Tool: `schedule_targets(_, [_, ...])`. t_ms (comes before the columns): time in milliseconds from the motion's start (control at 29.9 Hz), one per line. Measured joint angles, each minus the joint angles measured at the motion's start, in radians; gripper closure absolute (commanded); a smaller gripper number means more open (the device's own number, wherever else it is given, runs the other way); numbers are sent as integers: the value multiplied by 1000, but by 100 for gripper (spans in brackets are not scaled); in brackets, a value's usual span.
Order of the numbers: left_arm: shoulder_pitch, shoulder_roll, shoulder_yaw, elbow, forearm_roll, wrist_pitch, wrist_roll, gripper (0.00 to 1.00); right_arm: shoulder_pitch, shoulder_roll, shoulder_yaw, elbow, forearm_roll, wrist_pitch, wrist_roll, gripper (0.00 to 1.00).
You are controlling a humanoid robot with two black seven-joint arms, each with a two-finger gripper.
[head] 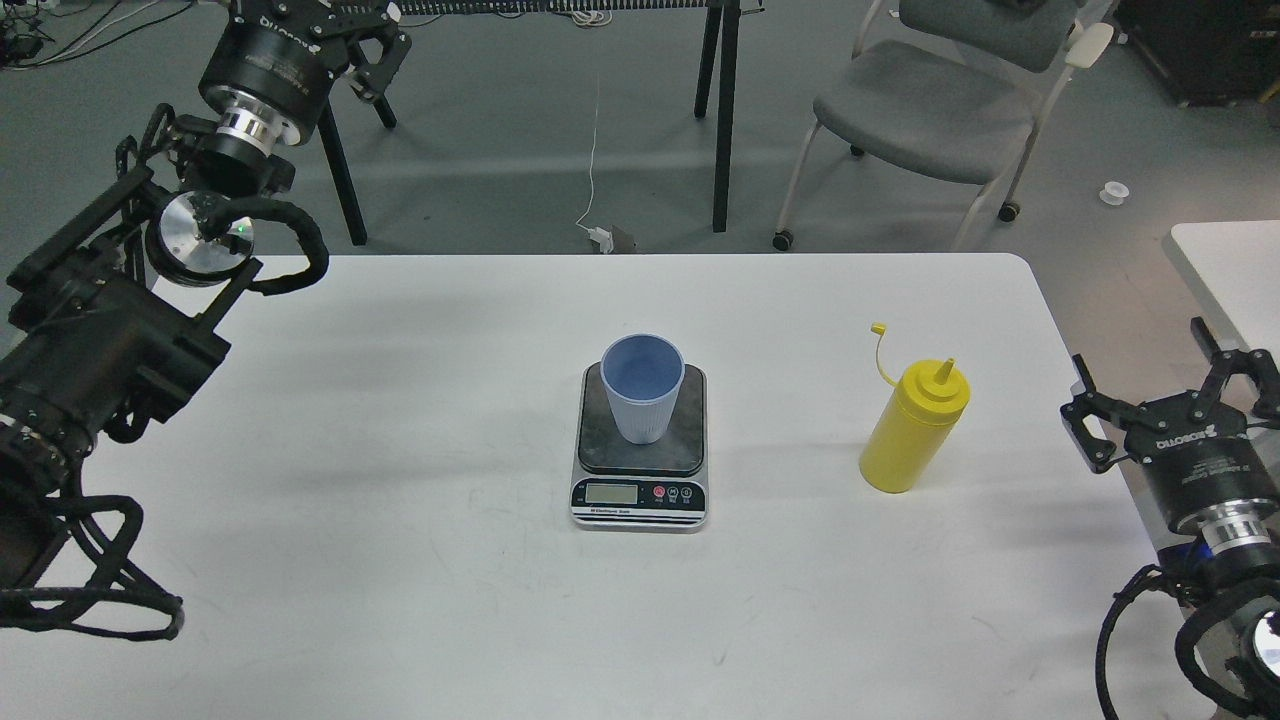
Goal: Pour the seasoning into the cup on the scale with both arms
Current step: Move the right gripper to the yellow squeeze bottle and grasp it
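Note:
The light blue ribbed cup (pixel 641 390) stands upright on the dark platform of the scale (pixel 600 445), at the middle of the white table. The yellow seasoning bottle (pixel 910 430) stands upright to the right of the scale, its nozzle uncapped and the cap strap sticking up to the left. My left gripper (pixel 318 18) is raised at the top left, far from the cup, with its fingers spread open and empty. My right gripper (pixel 1160 388) is at the table's right edge, right of the bottle and apart from it, open and empty.
The white table (pixel 400 520) carries only the scale, cup and bottle. Behind it stand black table legs (pixel 720 110) and a grey chair (pixel 930 110). A second white table (pixel 1230 265) is at the right edge.

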Motion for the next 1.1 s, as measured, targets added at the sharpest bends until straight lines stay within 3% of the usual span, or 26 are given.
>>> schedule_targets(468, [34,2,-7,0,2,6,-3,0,-69,233,-83,1,-44,0,3,0])
schedule_targets(1103, [36,2,6,-2,10,9,-10,0,24,452,-85,-181,-69,0,17,1])
